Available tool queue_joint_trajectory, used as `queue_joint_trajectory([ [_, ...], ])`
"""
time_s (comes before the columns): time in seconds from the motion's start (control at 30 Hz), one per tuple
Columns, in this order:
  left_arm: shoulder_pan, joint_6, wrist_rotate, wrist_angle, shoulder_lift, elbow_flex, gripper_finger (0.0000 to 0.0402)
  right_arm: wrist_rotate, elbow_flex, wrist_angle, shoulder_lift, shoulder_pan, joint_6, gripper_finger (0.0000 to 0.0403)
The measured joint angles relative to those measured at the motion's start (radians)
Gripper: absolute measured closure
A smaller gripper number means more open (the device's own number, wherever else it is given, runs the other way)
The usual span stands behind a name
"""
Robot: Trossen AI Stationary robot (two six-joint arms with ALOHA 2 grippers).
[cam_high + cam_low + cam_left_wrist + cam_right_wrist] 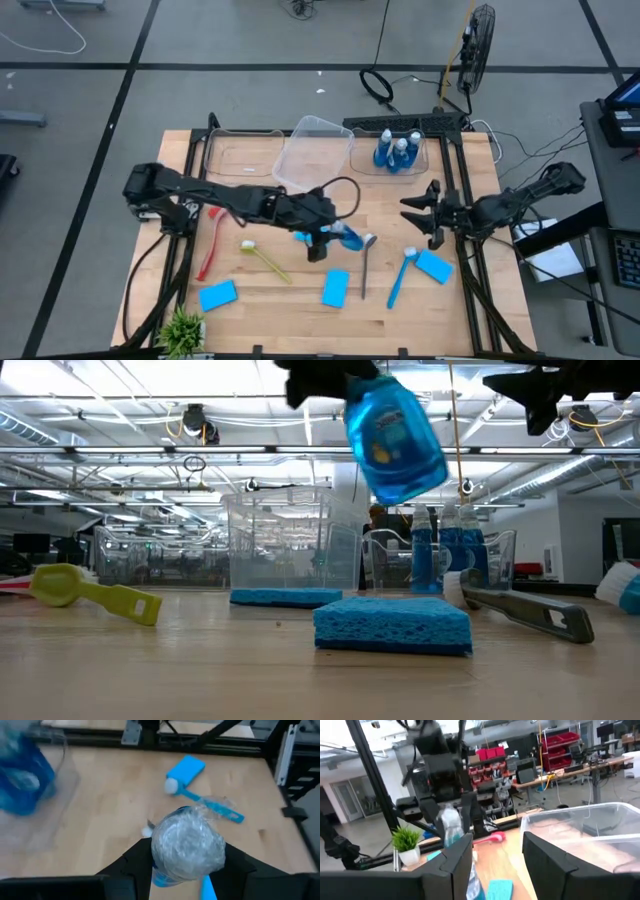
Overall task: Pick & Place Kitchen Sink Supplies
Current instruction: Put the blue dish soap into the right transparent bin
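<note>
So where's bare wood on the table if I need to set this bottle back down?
The left gripper holds the blue bottle above mid-table. Bare patches: between the red brush and the clear bin, and the front edge between the left sponge and middle sponge. Crowded: from the metal tool to the blue brush, near the right gripper.

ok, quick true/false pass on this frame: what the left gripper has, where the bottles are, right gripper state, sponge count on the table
1. The left gripper holds a blue bottle clear of the table. True.
2. The bin at the back right holds no bottles. False: several blue bottles stand in it.
3. The right gripper grips the blue brush. False: it is open and holds nothing; the brush lies on the table.
4. Four blue sponges lie on the table. True.
5. The red brush lies near the plant. True.
</note>
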Motion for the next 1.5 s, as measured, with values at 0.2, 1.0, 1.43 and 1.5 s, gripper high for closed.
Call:
queue_joint_trajectory([
  [0.2,0.059,0.158,-0.004,-0.131,0.139,0.151,0.0245,0.001,0.000,0.037,0.027,0.000,-0.002,0.0243],
  [1.0,0.200,0.347,-0.001,-0.248,0.310,0.421,0.0245,0.077,0.103,-0.069,0.144,-0.080,-0.086,0.0242],
  [1.43,0.187,0.316,-0.002,-0.257,0.309,0.421,0.0245,0.025,0.248,-0.162,0.330,-0.151,-0.132,0.0158],
  [1.5,0.182,0.316,-0.001,-0.254,0.309,0.421,0.0245,0.017,0.248,-0.157,0.353,-0.167,-0.126,0.0149],
])
